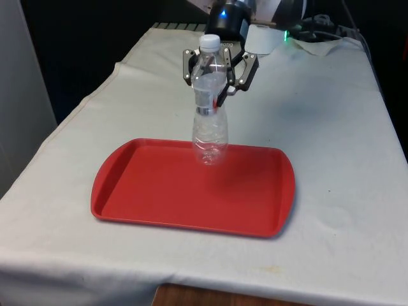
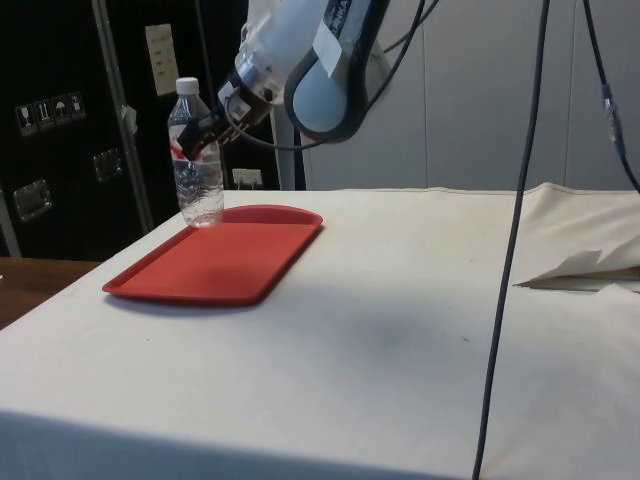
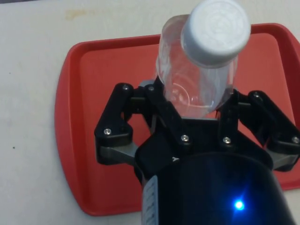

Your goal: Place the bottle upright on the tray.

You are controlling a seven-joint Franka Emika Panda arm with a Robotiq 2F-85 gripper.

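Observation:
A clear plastic bottle [image 1: 210, 127] with a white cap is held upright in the air over the red tray [image 1: 166, 197]. Its base is well above the tray floor. My gripper [image 1: 214, 95] reaches in from behind and is shut on the bottle at its upper body, below the cap. In the side view the bottle [image 2: 197, 170] is above the tray with the gripper [image 2: 203, 140] on it. In the wrist view the black fingers [image 3: 152, 96] close on both sides of the bottle [image 3: 197, 79], over the tray [image 3: 103, 84].
The tray lies in the middle of the white cloth, with bare cloth on all sides. Crumpled white paper [image 1: 322, 44] lies at the table's far end on the front view's right. A black cable [image 2: 515, 230] hangs down in the side view.

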